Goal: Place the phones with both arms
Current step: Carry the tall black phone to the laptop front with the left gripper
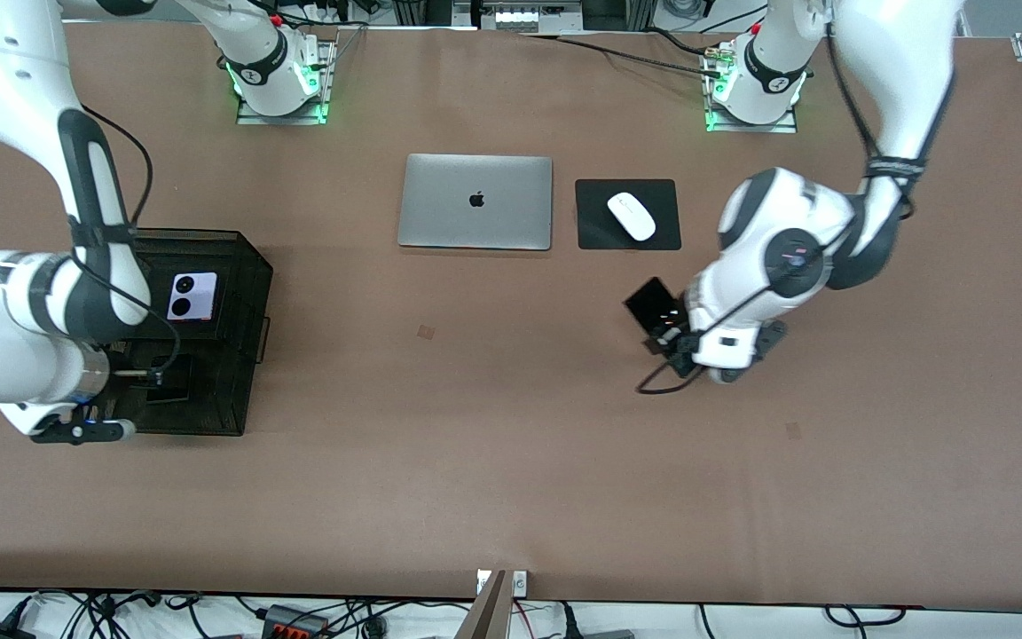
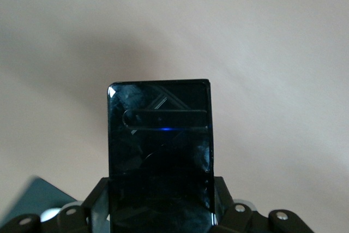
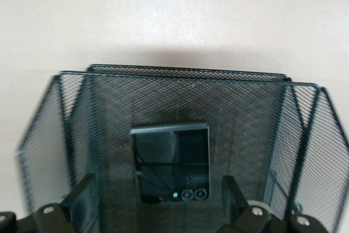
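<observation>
left tool (image 1: pixel 666 335) grips black slab (image 1: pixel 651 303) (over table (image 1: pixel 493 426)) | right tool (image 1: pixel 154 376) over small black phone (image 3: pixel 169 162)

bright even light, soft shadows, blurry wrist views.

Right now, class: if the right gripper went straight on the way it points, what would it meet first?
Probably the small black phone lying in the black mesh basket, directly ahead of the open right gripper; depth is unclear.
</observation>
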Tool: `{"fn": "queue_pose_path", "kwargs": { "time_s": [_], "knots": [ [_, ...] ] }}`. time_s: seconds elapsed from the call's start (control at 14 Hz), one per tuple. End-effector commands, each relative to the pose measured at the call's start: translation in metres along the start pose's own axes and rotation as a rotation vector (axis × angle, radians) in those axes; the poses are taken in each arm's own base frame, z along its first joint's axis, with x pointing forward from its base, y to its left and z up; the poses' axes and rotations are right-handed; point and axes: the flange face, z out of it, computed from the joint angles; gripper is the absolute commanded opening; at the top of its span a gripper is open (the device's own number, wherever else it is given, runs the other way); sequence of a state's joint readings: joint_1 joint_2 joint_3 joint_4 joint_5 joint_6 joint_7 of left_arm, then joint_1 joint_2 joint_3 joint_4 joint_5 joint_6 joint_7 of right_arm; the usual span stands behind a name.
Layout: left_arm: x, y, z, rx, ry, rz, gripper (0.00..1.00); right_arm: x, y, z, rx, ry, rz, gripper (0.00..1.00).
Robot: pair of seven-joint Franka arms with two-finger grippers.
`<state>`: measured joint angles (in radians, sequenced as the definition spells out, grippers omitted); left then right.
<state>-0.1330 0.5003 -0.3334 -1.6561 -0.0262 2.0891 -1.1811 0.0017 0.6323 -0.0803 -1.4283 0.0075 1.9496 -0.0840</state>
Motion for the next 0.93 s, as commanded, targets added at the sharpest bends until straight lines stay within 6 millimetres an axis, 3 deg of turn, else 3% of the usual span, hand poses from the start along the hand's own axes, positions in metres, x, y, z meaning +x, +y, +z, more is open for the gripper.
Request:
{"fn": "queue_pose_path", "kwargs": {
  "time_s": [0.0, 0.14, 0.29, 0.43, 0.64, 0.86],
  "knots": [
    [-0.038, 0.065, 0.024, -0.023, -0.049, -0.105, 0.46, -0.009, -0.017, -0.038, 0.009, 0.029, 0.002, 1.0],
    [-0.056, 0.093, 0.035, -0.051, -0.063, -0.173, 0.46, -0.005, -0.04, -0.061, 0.003, 0.071, -0.039, 1.0],
    [-0.074, 0.106, 0.05, -0.055, -0.073, -0.211, 0.46, -0.005, -0.072, -0.067, -0.001, 0.08, -0.081, 1.0],
    [-0.088, 0.121, 0.051, -0.107, -0.064, -0.205, 0.46, -0.008, -0.102, -0.067, 0.001, 0.078, -0.107, 1.0],
    [-0.119, 0.137, 0.059, -0.208, -0.016, 0.007, 0.46, -0.012, -0.137, -0.066, -0.003, 0.07, -0.156, 1.0],
    [-0.144, 0.144, 0.081, -0.215, 0.119, 0.291, 0.46, -0.015, -0.138, -0.067, 0.033, 0.043, -0.145, 1.0]
  ]
}}
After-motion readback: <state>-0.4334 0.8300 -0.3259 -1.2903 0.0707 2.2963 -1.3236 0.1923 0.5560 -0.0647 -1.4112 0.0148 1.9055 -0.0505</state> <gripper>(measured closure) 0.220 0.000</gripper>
